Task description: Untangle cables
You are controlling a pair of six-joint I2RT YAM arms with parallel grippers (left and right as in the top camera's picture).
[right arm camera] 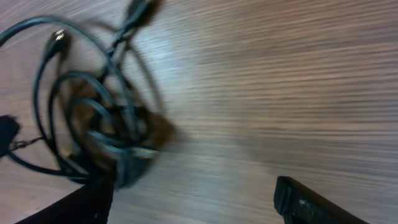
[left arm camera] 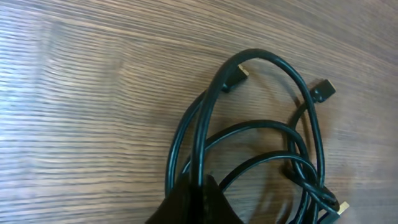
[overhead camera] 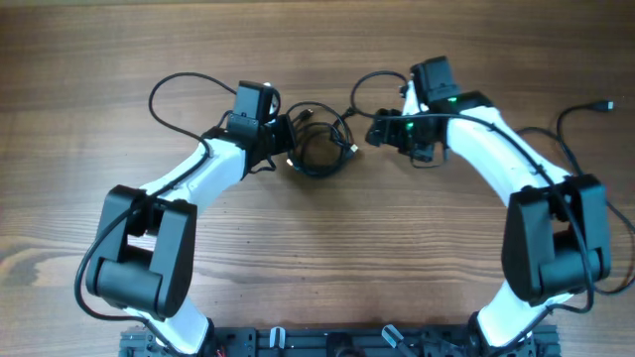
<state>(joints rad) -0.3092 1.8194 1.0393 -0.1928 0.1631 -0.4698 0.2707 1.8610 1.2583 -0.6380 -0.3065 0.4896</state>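
At the bottom of the left wrist view, the left gripper (left arm camera: 193, 205) is seen as one dark mass, pinched shut on the cables (left arm camera: 258, 53) where two cords run into its tip. At the bottom of the right wrist view, the right gripper (right arm camera: 193, 211) is held wide, its fingers (right arm camera: 311, 205) well apart with nothing between them. The cables (right arm camera: 124, 152) are shown blurred in that frame's upper left.

From overhead, the left gripper (overhead camera: 286, 149) is found touching the left side of the cables (overhead camera: 322, 147). These are bundled in overlapping loops on the wooden table (overhead camera: 317, 248), above centre of the frame. The right gripper (overhead camera: 380, 131) is placed just beside their right side.

Farther out in the left wrist view, a gold-tipped plug (left arm camera: 242, 73) and a black plug (left arm camera: 322, 90) are seen.
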